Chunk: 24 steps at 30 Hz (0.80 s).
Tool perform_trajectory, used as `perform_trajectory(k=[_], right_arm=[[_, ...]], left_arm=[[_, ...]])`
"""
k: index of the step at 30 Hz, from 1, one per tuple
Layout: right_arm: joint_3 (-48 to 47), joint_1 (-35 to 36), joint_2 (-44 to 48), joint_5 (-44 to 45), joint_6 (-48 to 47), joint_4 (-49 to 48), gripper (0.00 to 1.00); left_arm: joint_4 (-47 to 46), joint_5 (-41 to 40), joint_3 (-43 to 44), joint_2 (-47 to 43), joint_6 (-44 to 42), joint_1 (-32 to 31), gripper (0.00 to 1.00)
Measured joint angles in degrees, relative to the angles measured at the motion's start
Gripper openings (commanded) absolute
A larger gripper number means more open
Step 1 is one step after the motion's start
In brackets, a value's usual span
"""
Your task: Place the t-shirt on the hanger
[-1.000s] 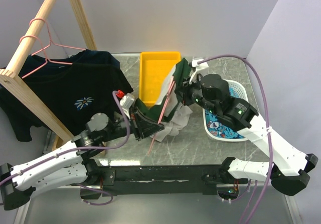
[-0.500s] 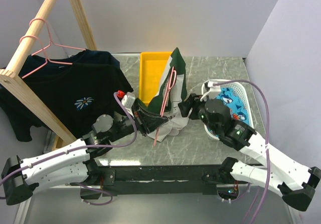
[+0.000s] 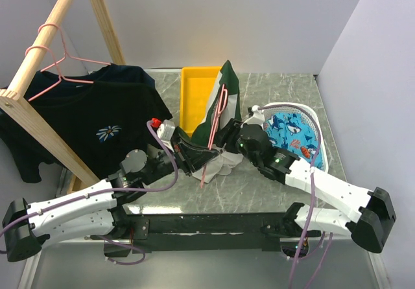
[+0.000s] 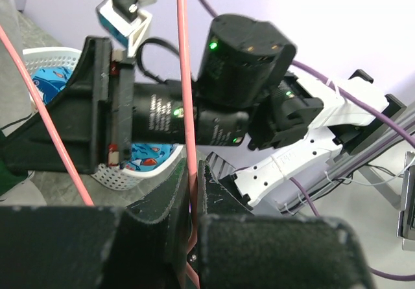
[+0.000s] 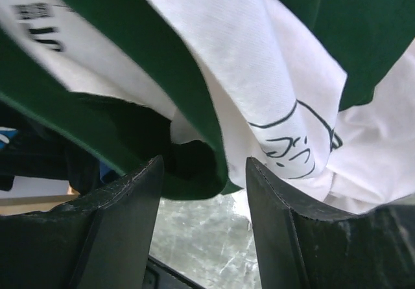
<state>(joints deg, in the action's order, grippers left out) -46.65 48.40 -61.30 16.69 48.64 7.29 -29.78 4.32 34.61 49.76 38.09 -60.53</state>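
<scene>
The dark green and white t-shirt (image 3: 224, 101) hangs draped over the pink wire hanger (image 3: 214, 126), standing up above the middle of the table. In the right wrist view the t-shirt (image 5: 246, 88) fills the top of the frame. My left gripper (image 3: 194, 154) is shut on the hanger wire (image 4: 187, 107), which runs up between its fingers (image 4: 167, 205). My right gripper (image 3: 228, 133) is open at the shirt's lower right edge. Its fingers (image 5: 123, 211) stand apart just below the green hem, holding nothing.
A yellow bin (image 3: 198, 98) stands behind the shirt. A white basket (image 3: 311, 124) with a blue patterned cloth (image 3: 288, 130) is at the right. A wooden rack (image 3: 39, 62) at the left carries a black daisy t-shirt (image 3: 97, 127) on another pink hanger (image 3: 58, 65).
My right arm has let go of the shirt's top, swung down and come back in low at the shirt's lower right edge. The shirt now stands taller on the hanger. The left gripper moved little.
</scene>
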Motion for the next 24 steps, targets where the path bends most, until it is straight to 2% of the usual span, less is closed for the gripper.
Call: perform_trajectory(k=[4,7,8,10,11,12,18,24], right_arm=[[0.31,-0.02,-2.03,-0.02,2.40,-1.57,0.57],[0.39,-0.02,-3.43,-0.04,3.50,-2.69,0.38],[0.70,-0.02,-3.74,-0.11,3.82,-3.48,0.23],[1.46,0.00,-3.89,-0.35,4.17,-4.02,0.12],[1.86,0.02,-3.87,-0.46,4.31,-4.28,0.03],[1.99,0.09,-3.87,-0.48,4.44,-4.33,0.00],[2.25,2.80,-1.40,0.33,4.44,-4.50,0.00],[2.99,9.14,4.50,4.83,4.61,-2.75,0.00]], left_arm=[[-1.27,-1.22,0.00,0.00,0.00,-0.55,0.01],[-2.93,-2.25,0.00,0.00,0.00,-0.83,0.01],[-3.74,-2.64,0.00,-0.02,0.00,-0.90,0.01],[-5.09,-3.10,0.00,-0.02,0.00,-0.96,0.01],[-6.14,-3.89,-0.07,-0.02,0.00,-1.05,0.01],[-7.19,-4.52,-0.31,-0.02,0.02,-1.11,0.01],[-14.75,-9.18,-2.54,1.62,0.04,-1.29,0.01],[-22.27,-13.77,-2.45,6.84,0.26,-1.44,0.01]])
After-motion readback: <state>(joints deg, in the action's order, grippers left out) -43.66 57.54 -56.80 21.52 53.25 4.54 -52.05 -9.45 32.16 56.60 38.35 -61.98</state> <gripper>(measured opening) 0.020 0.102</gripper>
